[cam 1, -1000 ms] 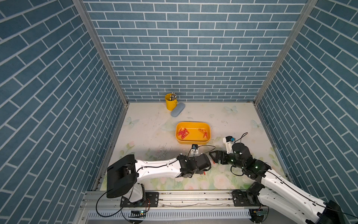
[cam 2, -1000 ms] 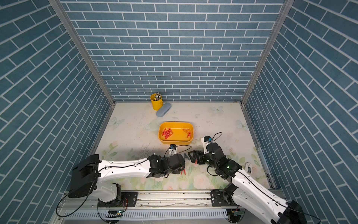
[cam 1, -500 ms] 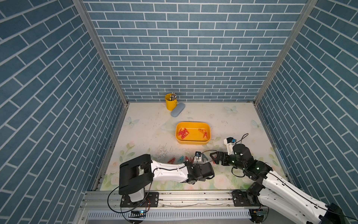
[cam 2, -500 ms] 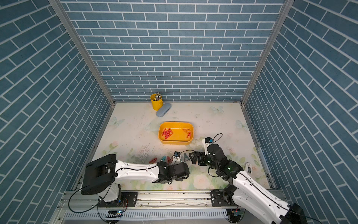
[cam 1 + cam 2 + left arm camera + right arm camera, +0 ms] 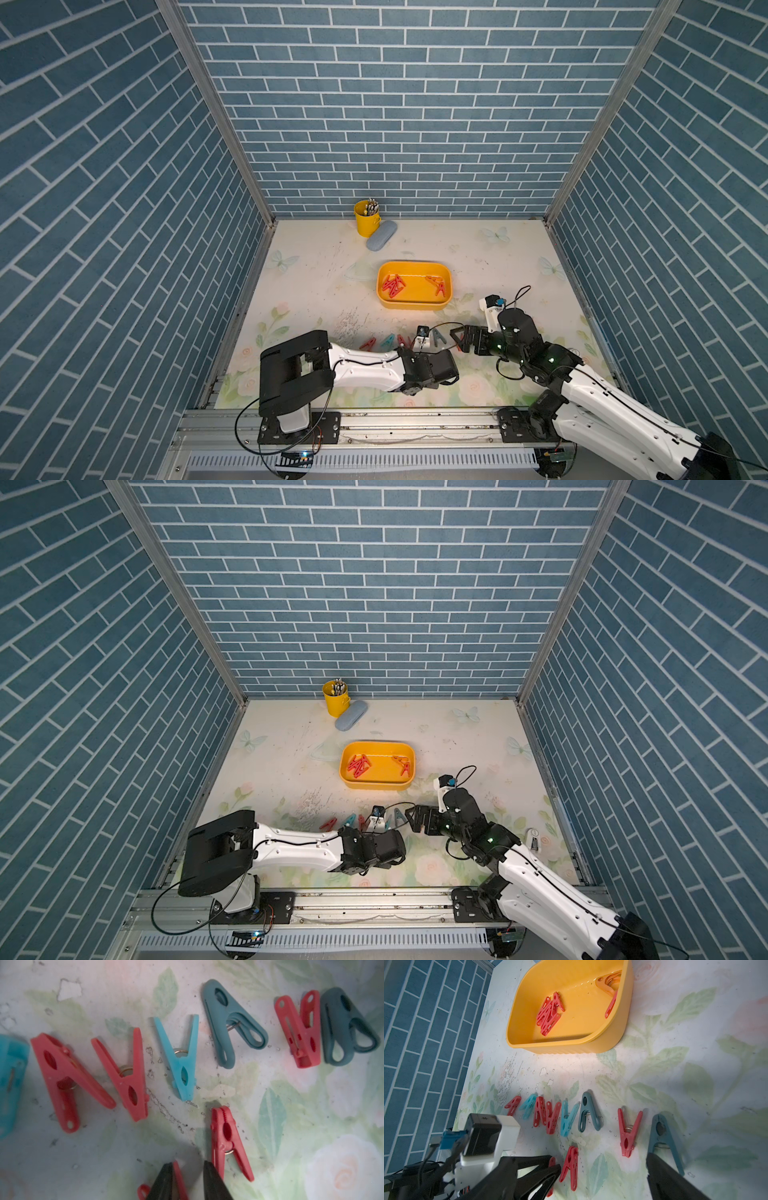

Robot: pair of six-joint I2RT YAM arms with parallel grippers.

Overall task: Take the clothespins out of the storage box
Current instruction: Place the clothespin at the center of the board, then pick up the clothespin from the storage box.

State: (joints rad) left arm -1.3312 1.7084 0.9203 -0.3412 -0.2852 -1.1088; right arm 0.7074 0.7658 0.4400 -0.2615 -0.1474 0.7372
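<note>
The yellow-orange storage box (image 5: 413,305) (image 5: 376,786) (image 5: 571,1045) holds a cluster of red clothespins (image 5: 392,286) (image 5: 549,1013), plus an orange one (image 5: 609,982) with a red one at its other end. Several red and teal clothespins (image 5: 182,1064) (image 5: 388,340) lie in a row on the mat in front of it. My left gripper (image 5: 190,1176) is low over the mat just in front of that row. It is open, and a red clothespin (image 5: 178,1178) lies against one finger. Another red one (image 5: 228,1142) lies just beside the other finger. My right gripper (image 5: 604,1162) (image 5: 457,338) stands wide open, a dark teal clothespin (image 5: 662,1138) by one finger.
A yellow pen cup (image 5: 366,218) and a grey-blue oval case (image 5: 381,241) stand at the back wall. Blue brick walls close in three sides. The metal rail (image 5: 374,424) runs along the front edge. The two arms are close together near the front middle.
My left gripper's jaws have parted from shut, and the red clothespin between them now rests on the mat. The left arm has sunk lower and drawn back. The right arm has hardly moved.
</note>
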